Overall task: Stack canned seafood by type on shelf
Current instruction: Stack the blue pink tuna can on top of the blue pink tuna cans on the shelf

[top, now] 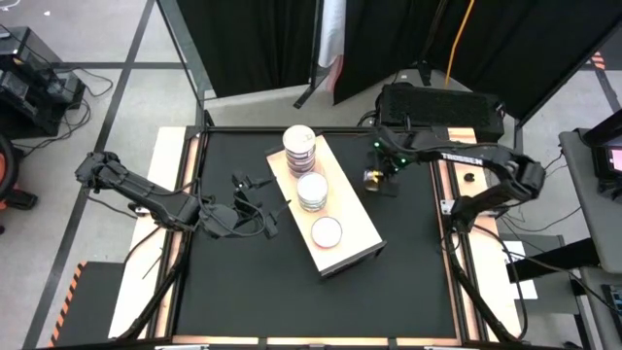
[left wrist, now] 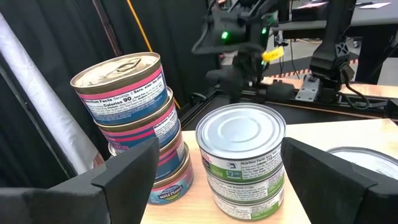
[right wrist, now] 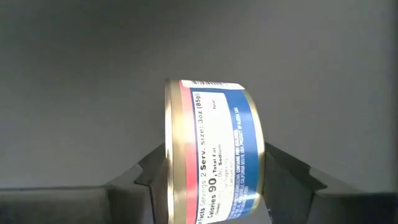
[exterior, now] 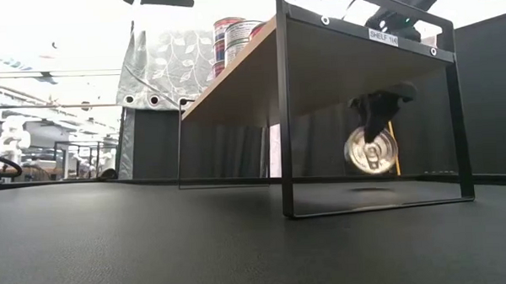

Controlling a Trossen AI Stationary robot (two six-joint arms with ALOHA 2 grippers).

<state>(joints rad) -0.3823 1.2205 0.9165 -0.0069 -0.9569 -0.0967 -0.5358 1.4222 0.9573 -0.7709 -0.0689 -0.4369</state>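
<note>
Right gripper (right wrist: 208,186) pinches a blue-labelled can (right wrist: 211,152) on edge, seemingly clear of the tabletop beside the shelf (top: 355,233); left gripper (top: 255,206) waits, jaws spread, facing two can stacks (left wrist: 186,143).

Two can stacks (top: 304,165) are crowding the shelf's (top: 355,248) far end, a lone can (top: 326,231) is sitting nearer, and its near corner is lying bare. The counter (top: 408,253) around is lying open. Under the shelf a gap is showing, seemingly clear.
</note>
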